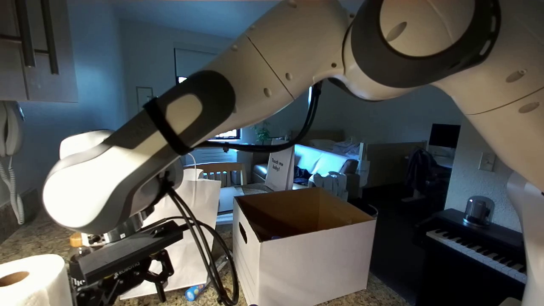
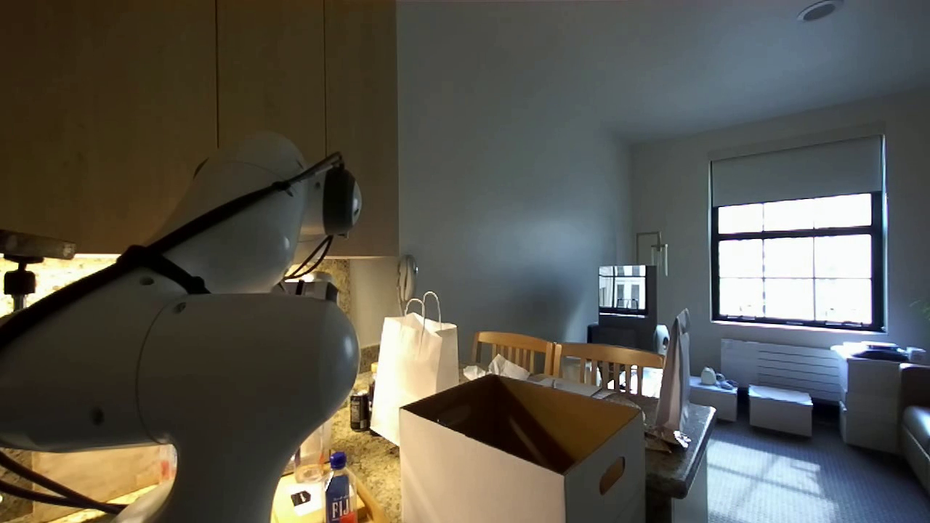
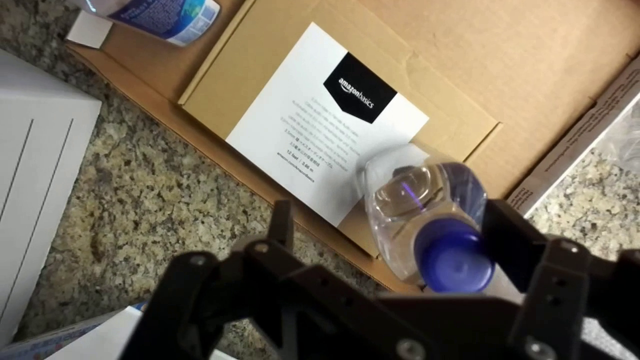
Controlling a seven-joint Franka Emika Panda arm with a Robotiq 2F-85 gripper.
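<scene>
My gripper (image 3: 390, 222) is open in the wrist view. A clear bottle with a blue cap (image 3: 455, 262) stands between its fingers, nearer the right finger. The cap overlaps that finger in the picture; I cannot tell whether they touch. Below is a shallow cardboard tray (image 3: 540, 65) with a brown box bearing a white label (image 3: 300, 115). A second bottle with a blue label (image 3: 165, 17) shows at the top left. In an exterior view the gripper (image 1: 131, 293) hangs low behind a paper roll (image 1: 38, 280). In an exterior view a blue-capped FIJI bottle (image 2: 340, 494) stands by the tray; the gripper is hidden there.
An open white box (image 1: 314, 263) stands on the granite counter, also in an exterior view (image 2: 479, 465). A white paper bag (image 2: 418, 370) and a dark can (image 2: 360, 410) stand behind it. A blue tube (image 1: 194, 293) lies near the bag. Cabinets (image 2: 276, 73) hang above.
</scene>
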